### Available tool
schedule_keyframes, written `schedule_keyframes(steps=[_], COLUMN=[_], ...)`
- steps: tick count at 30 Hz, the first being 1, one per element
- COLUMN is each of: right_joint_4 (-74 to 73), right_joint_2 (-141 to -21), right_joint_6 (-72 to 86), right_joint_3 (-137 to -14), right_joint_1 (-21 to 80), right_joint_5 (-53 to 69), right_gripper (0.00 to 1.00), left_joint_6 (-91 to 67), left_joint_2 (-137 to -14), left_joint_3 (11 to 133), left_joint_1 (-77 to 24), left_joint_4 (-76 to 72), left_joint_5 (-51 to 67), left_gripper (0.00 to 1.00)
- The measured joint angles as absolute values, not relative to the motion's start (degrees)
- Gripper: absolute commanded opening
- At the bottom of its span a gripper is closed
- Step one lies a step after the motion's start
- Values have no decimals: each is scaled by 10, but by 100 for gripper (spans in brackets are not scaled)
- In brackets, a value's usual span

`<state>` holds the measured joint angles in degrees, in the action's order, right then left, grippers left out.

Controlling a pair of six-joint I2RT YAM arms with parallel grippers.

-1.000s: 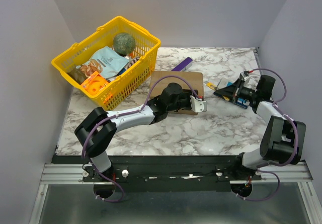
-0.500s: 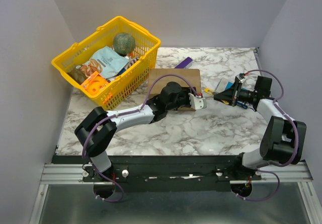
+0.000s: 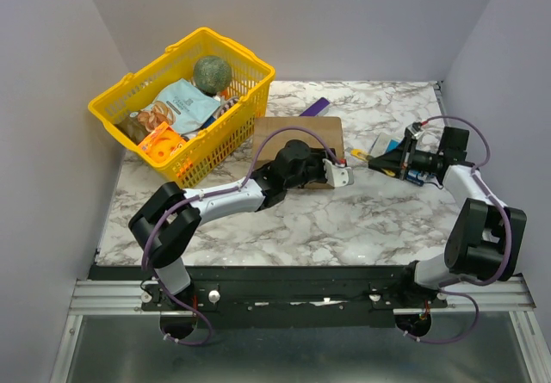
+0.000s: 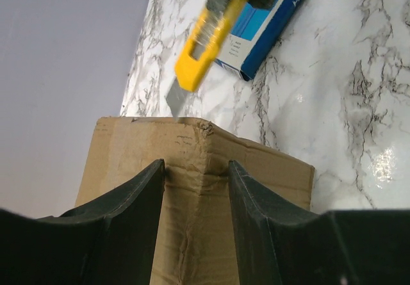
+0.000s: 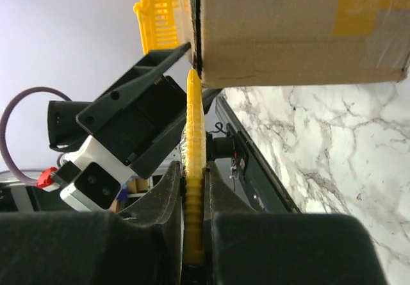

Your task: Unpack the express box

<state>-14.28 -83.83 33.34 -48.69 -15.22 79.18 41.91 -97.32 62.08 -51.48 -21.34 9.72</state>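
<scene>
On the desk (image 3: 362,219), beside the basket (image 3: 232,129), the left tool (image 4: 195,166) pinches the right end of the cardboard box (image 3: 284,132). The right tool (image 3: 398,161), clamped on the yellow knife (image 4: 204,40), has drawn back slightly: its blade is now just off the box edge, apparently ready to slit the seam.
</scene>
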Motion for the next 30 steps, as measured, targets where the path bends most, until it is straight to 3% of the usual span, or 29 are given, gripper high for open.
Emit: schedule_keyframes(steps=[9,15,30], right_joint_4=[-153,-163,-164], right_joint_2=[-859,-899,-941], right_joint_6=[306,297,295], right_joint_3=[-573,-594,-642], right_joint_1=[-176,-174,-138], right_joint_5=[758,735,727], right_gripper=[0,0,0], left_joint_6=[413,411,411], left_joint_2=[-964,-950,-947], left_joint_3=[617,606,601], left_joint_1=[-508,-506,-504], left_joint_4=[-205,-205,-209], left_joint_5=[121,132,133], left_gripper=[50,56,57])
